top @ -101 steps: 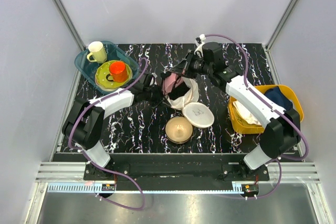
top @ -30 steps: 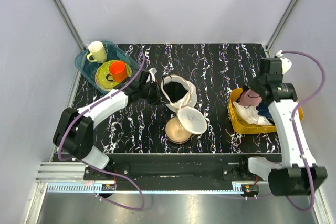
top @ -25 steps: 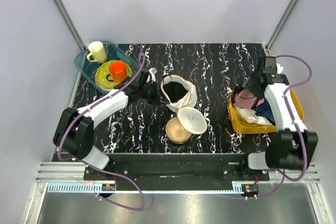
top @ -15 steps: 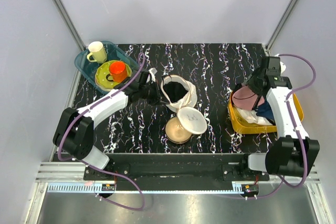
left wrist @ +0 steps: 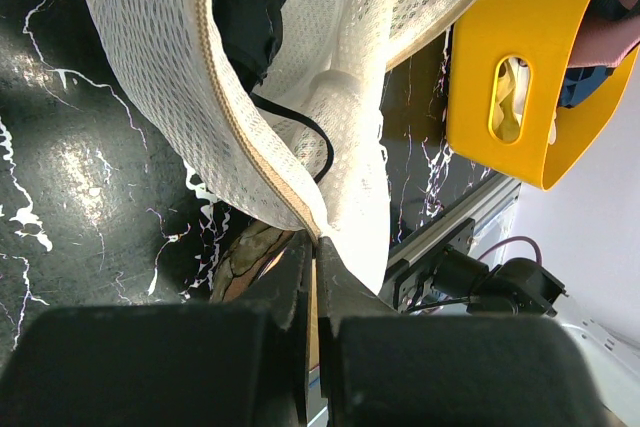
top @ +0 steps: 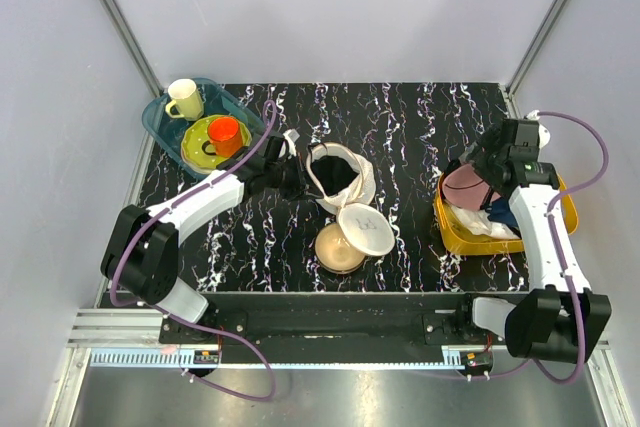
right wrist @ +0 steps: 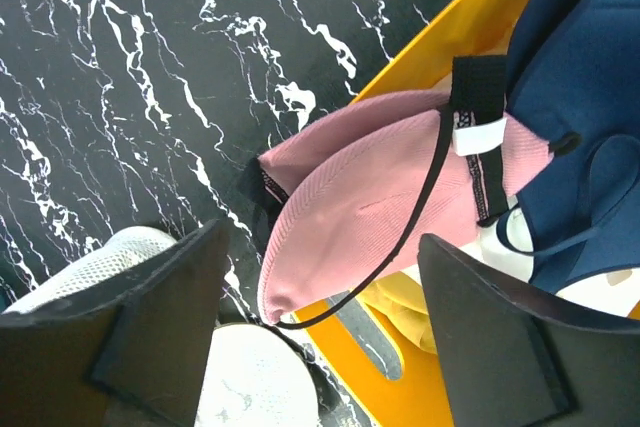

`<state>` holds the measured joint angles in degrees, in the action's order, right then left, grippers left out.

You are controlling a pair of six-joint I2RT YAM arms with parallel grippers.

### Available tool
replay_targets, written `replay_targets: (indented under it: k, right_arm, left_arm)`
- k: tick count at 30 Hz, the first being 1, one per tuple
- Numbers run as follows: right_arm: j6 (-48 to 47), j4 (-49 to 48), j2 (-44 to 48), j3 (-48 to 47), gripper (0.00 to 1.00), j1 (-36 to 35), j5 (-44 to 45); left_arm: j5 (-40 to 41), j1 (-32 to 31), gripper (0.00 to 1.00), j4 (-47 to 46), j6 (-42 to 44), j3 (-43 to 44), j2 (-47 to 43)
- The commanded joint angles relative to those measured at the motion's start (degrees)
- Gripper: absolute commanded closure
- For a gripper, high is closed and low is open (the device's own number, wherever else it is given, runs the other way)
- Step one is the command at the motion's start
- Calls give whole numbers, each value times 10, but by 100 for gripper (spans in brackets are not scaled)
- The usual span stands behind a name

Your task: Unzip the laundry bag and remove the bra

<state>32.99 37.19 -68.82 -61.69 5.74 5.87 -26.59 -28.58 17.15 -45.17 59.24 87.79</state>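
Observation:
The cream mesh laundry bag (top: pixel 340 175) lies unzipped mid-table, dark inside, its round lid (top: pixel 366 231) folded out toward the front. My left gripper (top: pixel 299 179) is shut on the bag's zip edge (left wrist: pixel 262 172), with the fingertips (left wrist: pixel 312 245) pinching the rim. The pink bra (top: pixel 463 186) rests over the left edge of the yellow basket (top: pixel 455 232), outside the bag. My right gripper (top: pixel 480 165) hovers open just above the bra. In the right wrist view the bra (right wrist: pixel 370 202) lies free between the spread fingers (right wrist: pixel 160 317), touching neither.
A bronze bowl (top: pixel 338 249) sits partly under the lid. The yellow basket (right wrist: pixel 440 372) also holds a dark blue cloth (right wrist: pixel 585 77) and a white cloth (top: pixel 490 225). A teal tray (top: pixel 160 125) with a cream mug, green plate and orange cup stands back left.
My right gripper carried the bra from the bag to the basket, then opened and let it go on the basket's edge. The left gripper kept its hold on the bag.

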Motion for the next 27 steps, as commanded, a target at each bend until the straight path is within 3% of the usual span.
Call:
replay_targets:
  k: [1, 7, 9, 10, 11, 13, 15, 19, 27]
  right_arm:
    - [8, -33, -10, -15, 10, 0, -16]
    - [22, -74, -80, -1, 12, 0, -37]
    - [20, -74, -85, 5, 23, 0, -38]
    - [21, -76, -76, 16, 30, 1, -27]
    - [22, -77, -66, 23, 51, 0, -21]
    - [25, -79, -24, 39, 80, 0, 11]
    - [23, -61, 10, 43, 100, 0, 32]
    - [8, -8, 110, 21, 100, 0, 82]
    - [-22, 123, 213, -69, 100, 0, 171]
  left_arm:
    - [-11, -2, 100, -13, 4, 16, -5]
    - [-8, -2, 100, -12, 5, 11, -14]
    - [-8, -2, 100, -12, 6, 10, -16]
    - [-8, -2, 100, -12, 6, 10, -17]
    - [-8, -2, 100, -12, 7, 11, -16]
    - [-9, -3, 100, -10, 8, 16, -15]
    - [-9, -2, 100, -6, 10, 18, -14]
    - [-10, -2, 100, 0, 17, 22, -12]
    - [-14, -2, 100, -1, 23, 15, -17]
